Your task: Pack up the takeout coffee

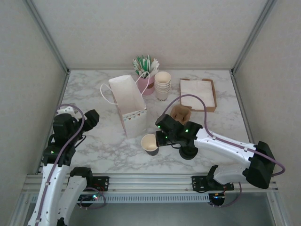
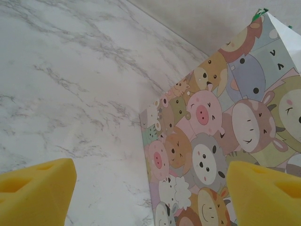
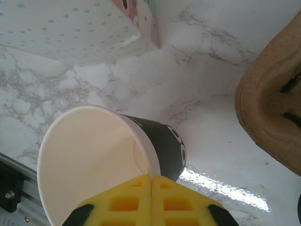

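Pinching rim of lidless paper cup (image 3: 94, 155), right gripper (image 3: 151, 188) closed; light, crushable wall, likely safer held lower. Left gripper (image 2: 150, 190) wide open, empty.

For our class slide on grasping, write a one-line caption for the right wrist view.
Right gripper pinches the rim of a lidless paper cup, near a paper bag.
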`<move>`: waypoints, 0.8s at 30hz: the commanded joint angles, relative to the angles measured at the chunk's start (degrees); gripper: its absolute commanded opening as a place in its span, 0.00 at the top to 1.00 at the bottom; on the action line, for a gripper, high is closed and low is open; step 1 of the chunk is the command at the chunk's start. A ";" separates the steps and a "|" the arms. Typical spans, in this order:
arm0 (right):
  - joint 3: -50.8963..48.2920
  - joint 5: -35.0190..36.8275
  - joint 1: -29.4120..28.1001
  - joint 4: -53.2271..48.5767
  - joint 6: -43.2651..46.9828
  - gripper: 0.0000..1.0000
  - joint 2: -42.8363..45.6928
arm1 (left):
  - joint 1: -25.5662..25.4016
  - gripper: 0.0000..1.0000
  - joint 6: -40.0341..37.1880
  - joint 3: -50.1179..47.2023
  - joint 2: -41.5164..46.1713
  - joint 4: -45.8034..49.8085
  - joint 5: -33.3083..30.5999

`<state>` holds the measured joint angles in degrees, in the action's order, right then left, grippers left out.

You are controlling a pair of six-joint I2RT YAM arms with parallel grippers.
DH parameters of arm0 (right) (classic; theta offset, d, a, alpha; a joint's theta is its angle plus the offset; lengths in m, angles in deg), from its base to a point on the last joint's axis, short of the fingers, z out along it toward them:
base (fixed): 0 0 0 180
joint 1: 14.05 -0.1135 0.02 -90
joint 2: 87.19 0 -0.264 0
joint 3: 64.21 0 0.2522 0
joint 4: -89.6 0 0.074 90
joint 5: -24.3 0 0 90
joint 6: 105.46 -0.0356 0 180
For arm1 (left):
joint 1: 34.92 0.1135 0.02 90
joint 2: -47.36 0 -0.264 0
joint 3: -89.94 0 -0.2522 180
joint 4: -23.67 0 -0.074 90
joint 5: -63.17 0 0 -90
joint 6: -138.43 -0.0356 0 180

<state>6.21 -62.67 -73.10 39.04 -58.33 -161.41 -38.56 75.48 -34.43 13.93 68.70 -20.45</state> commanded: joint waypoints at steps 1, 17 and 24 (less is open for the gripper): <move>-0.53 0.86 -0.67 -0.26 -0.68 1.00 -2.06 | 0.39 0.16 0.11 0.06 0.03 1.00 -1.04; 0.01 5.75 -1.92 -4.39 -3.59 0.87 -2.03 | 0.33 0.16 0.07 0.06 0.13 1.25 -0.88; 2.54 6.46 -2.12 -7.60 -2.87 0.73 -1.47 | 0.32 0.15 0.09 0.11 0.12 1.25 -0.89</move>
<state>6.34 -58.19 -74.39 34.65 -61.26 -163.64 -38.56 75.48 -34.43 13.89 69.20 -20.76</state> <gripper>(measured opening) 0.264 0.846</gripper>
